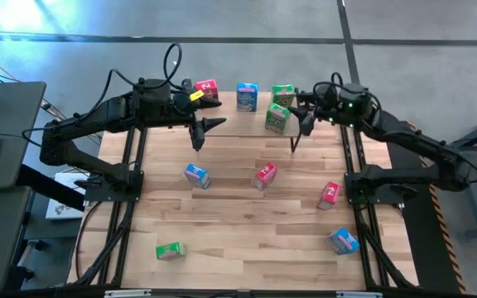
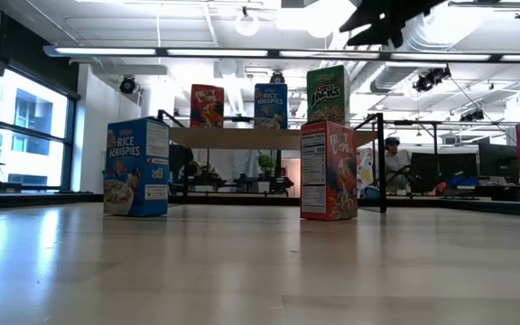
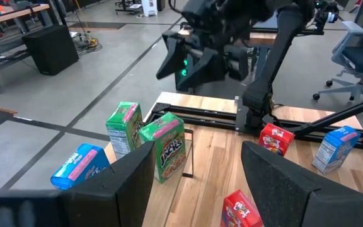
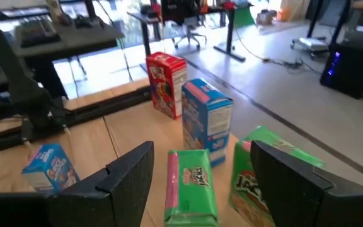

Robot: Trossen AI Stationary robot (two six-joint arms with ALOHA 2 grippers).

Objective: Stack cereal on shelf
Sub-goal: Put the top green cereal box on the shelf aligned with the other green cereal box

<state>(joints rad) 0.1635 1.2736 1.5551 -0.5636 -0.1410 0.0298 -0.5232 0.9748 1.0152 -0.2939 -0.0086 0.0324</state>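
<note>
room: open workshop with ceiling strip lights, desks and office chairs beyond the slatted wooden surface.
shelf: small plank shelf at 12 o'clock on the surface, between the two arms.
on the shelf: red box, blue box and green box stand in a row along its back; a second green box sits just in front of the green one, tilted.
off the shelf: upright blue box at 9 o'clock of centre, red centre box at the middle, red right box at 3 o'clock, blue corner box at 4 o'clock, green near box at 7 o'clock.
left end effector: left end effector hangs over the shelf's left end, fingers spread, nothing between them.
right end effector: right end effector hovers just beside the tilted green box, fingers spread and empty.
handling: thin cardboard, probably light and easy to tip or crush; printed faces look smooth, so likely a little slippery.
where to hold: across the two narrow sides, around mid-height, with light pressure; the tilted green box may need straightening.
progress: four of nine are on the shelf, five are left, by my count.
</note>
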